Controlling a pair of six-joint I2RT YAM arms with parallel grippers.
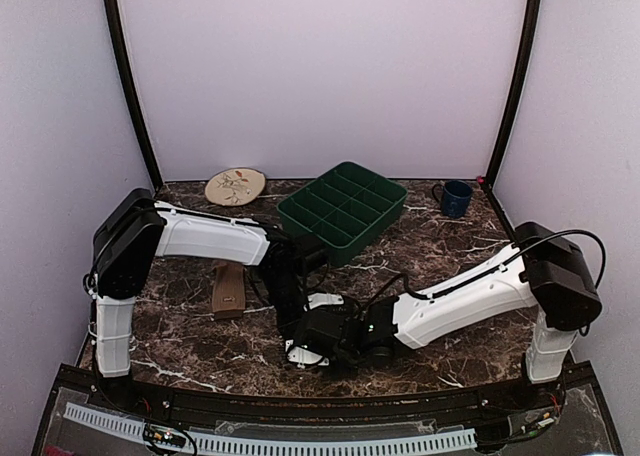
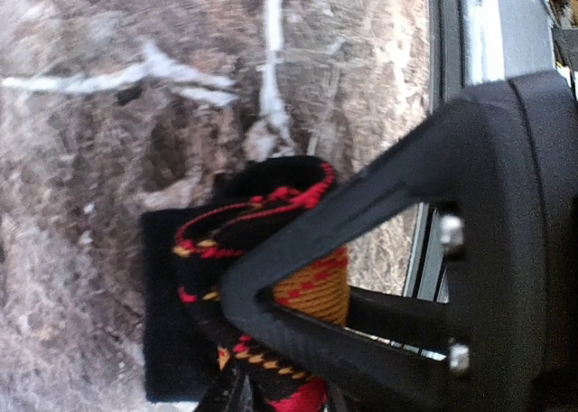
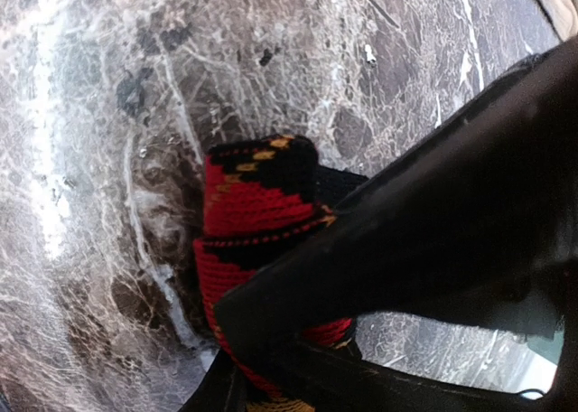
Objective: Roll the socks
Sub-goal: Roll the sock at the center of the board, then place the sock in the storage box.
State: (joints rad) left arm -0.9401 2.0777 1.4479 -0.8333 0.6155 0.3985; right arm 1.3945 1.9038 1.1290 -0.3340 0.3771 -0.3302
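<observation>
**Top view:** L arm comes in from the left and R arm from the right. L gripper [image 1: 303, 344] and R gripper [image 1: 338, 344] meet nose to nose at near centre of the marble table [image 1: 450, 261]. What sits btw them is hidden under the wrists in this view. Brown wooden block lies to the left of the grippers, just near of the L forearm, touched by neither gripper. Along the far side are a round plate [image 1: 236, 186] at left, a green divided tray [image 1: 343, 210] at centre and a blue mug [image 1: 455, 198] at right. All three are well apart from the grippers.

**L wrist view:** argyle sock [image 2: 262, 240] is a rolled bundle on the marble, black w/ red and yellow stitching. A flat black part of it lies beside the roll. One black finger [image 2: 379, 204] crosses over the roll, and orange knit shows thru the finger's cut-out. The other fingertip only just shows at the bottom edge. The roll sits btw the two, touching the upper finger. Can't tell if the jaws are clamped on it or loose.

**R wrist view:** argyle sock [image 3: 257, 204] shows mostly red here, its end sticking out past the fingers. A finger [image 3: 406, 249] lies across it. The roll narrows where it passes btw the two fingers, so the jaws are pinched on it.
</observation>
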